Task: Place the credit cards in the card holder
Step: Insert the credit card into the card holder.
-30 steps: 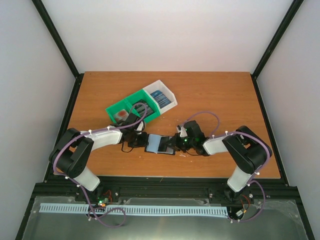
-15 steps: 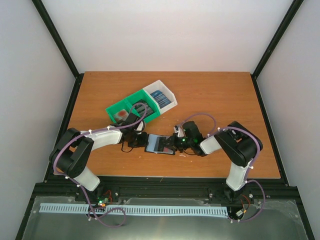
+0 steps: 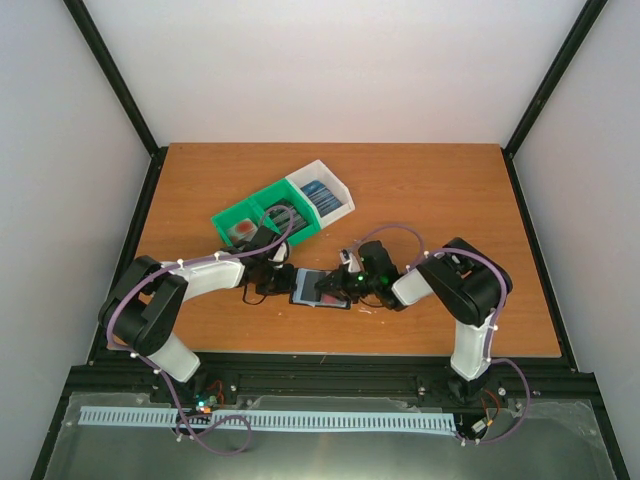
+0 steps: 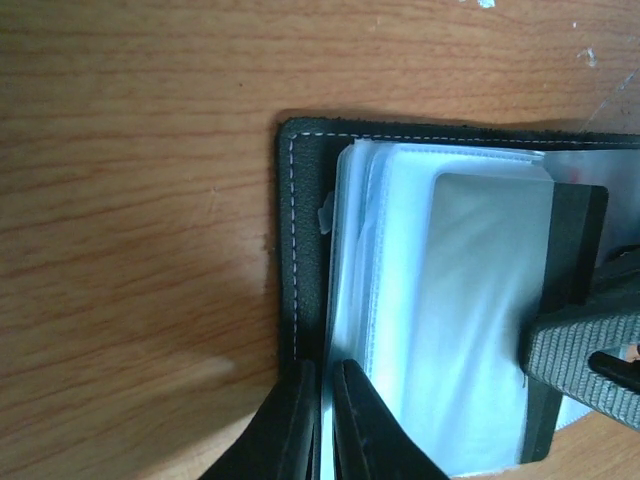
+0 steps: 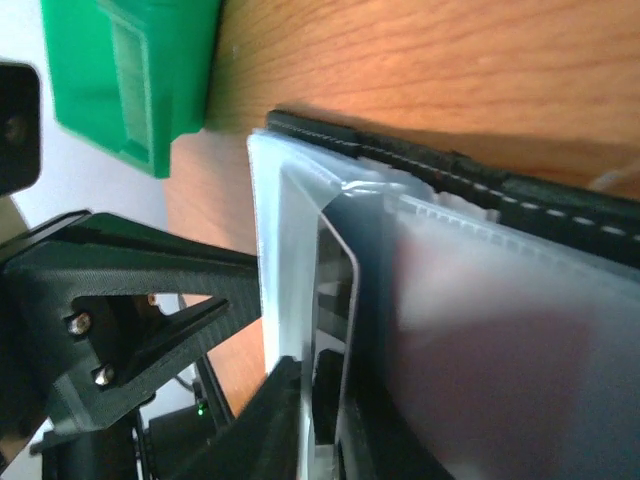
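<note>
Beyond the card holder (image 3: 318, 288), green-and-white bin (image 3: 262, 206) with credit cards (image 3: 321, 193)

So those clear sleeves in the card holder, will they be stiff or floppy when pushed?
Probably floppy: the clear sleeves look thin and wavy-edged, fanned loosely against the card holder. Likely slippery, given their glossy sheen. The card looks stiffer, lying flat.

Matt stitched card holder (image 4: 300, 250), glossy plastic sleeves (image 4: 400, 300), wood-grain table (image 4: 130, 200)

card (image 4: 490, 300) in card holder (image 4: 302, 230) on table (image 3: 430, 190), bin (image 3: 340, 213) behind
</note>
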You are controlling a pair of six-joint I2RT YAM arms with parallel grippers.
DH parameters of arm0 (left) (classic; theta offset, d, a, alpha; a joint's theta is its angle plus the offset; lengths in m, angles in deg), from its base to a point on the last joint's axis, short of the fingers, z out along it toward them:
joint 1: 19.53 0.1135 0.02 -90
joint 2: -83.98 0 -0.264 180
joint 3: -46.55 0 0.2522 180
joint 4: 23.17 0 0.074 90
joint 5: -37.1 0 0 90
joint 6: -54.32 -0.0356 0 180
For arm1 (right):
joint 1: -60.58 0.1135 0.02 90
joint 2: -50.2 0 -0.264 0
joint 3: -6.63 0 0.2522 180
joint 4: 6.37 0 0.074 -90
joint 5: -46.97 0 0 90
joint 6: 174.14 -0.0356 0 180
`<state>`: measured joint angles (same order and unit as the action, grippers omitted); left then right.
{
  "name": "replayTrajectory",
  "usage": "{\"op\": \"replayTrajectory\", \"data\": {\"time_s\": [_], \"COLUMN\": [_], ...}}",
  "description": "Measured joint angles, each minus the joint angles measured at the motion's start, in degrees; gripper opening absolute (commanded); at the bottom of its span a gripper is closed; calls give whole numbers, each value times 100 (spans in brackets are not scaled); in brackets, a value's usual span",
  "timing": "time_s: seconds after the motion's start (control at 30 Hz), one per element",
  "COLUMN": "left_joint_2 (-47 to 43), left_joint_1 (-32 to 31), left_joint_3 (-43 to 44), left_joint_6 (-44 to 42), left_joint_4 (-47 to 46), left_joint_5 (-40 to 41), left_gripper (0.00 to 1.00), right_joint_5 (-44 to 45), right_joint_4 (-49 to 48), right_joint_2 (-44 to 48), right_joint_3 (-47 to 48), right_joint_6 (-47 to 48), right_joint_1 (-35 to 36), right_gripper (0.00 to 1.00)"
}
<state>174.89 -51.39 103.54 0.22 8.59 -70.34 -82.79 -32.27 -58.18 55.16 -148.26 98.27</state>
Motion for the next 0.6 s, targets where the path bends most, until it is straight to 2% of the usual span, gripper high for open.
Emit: {"op": "replayTrajectory", "data": {"time_s": [0.17, 0.27, 0.43, 0.6], "left_joint_2": [0, 0, 0, 0], "left_joint_1": [0, 0, 0, 0], "left_joint_3": [0, 0, 0, 0], "left_joint_6": [-2, -2, -2, -2], "left_joint_4": [0, -2, -2, -7], "left_joint_5": [-4, -9, -9, -13], "left_gripper": [9, 9, 9, 9], "right_joint_5": [240, 474, 787, 1045], "right_joint_4": [564, 1049, 1759, 2275], "right_joint_2": [295, 632, 907, 979], "right_joint_3": [24, 35, 116, 280], "right_joint_6": [254, 472, 754, 942], "right_joint_1": [48, 81, 142, 240], "right_gripper": [37, 39, 36, 22]}}
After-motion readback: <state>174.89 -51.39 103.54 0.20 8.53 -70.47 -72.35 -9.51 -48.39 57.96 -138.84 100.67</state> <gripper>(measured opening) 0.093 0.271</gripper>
